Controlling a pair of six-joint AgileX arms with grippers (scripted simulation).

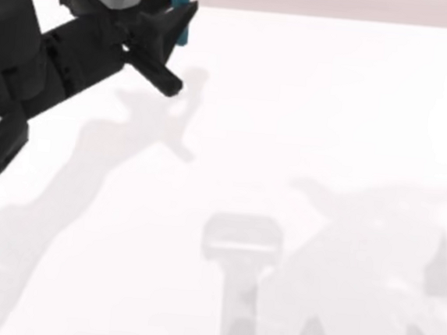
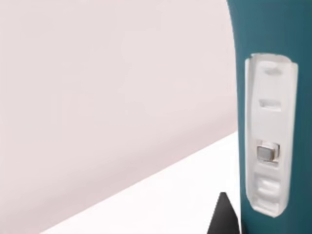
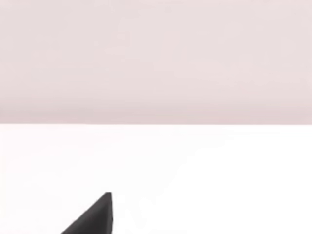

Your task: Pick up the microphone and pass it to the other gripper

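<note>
The left arm is stretched across the top-left, its left gripper [image 1: 174,38] clamped shut. Of the right gripper, only one fingertip [image 3: 95,217] is seen.

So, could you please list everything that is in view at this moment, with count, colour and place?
microphone: one, teal handle with a white switch panel, at the far left of the table near the back edge, standing roughly upright between the left gripper's fingers; its head is out of view.
table: one, white, filling the top view, with grey shadows of the arms across it.
back wall: one, pale pink, behind the table.
left gripper: one, black with a light grey block, at the table's far left, closed on the microphone handle.
right gripper: one black fingertip shows in the right wrist view only; in the top view it appears only as a shadow at the near right.
</note>
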